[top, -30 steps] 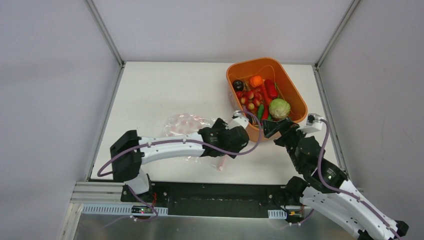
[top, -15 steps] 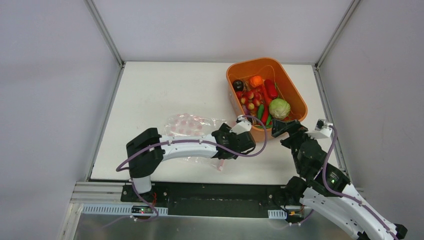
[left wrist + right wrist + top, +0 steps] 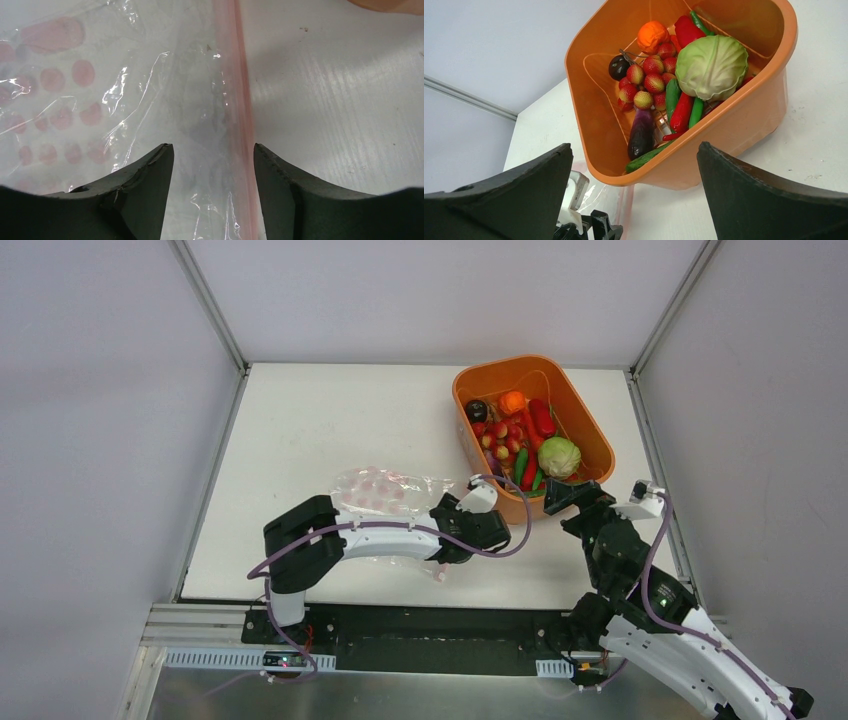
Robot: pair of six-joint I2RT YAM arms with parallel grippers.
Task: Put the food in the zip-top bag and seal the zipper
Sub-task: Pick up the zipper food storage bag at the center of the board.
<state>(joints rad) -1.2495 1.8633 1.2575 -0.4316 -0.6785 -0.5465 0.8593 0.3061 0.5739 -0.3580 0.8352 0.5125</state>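
The zip-top bag (image 3: pixel 385 490) lies flat and crinkled on the white table, left of the tub. In the left wrist view its clear film (image 3: pixel 100 100) shows pink dots, and the pink zipper (image 3: pixel 240 100) runs straight up the frame. My left gripper (image 3: pixel 213 150) is low over the bag's mouth, its jaws open and straddling the zipper strip and the film beside it. The food (image 3: pixel 520 435) fills the orange tub: lychees, peppers, an orange, an eggplant and a pale cabbage (image 3: pixel 711 65). My right gripper (image 3: pixel 634 147) hangs wide open and empty at the tub's near corner.
The orange tub (image 3: pixel 590 430) stands at the back right of the table, its near corner close to the bag's mouth. Grey walls and metal rails (image 3: pixel 205 300) enclose the table on three sides.
My left gripper has come down lower over the bag's mouth while its jaws narrowed. The right gripper has drawn back slightly to the right, still wide open.
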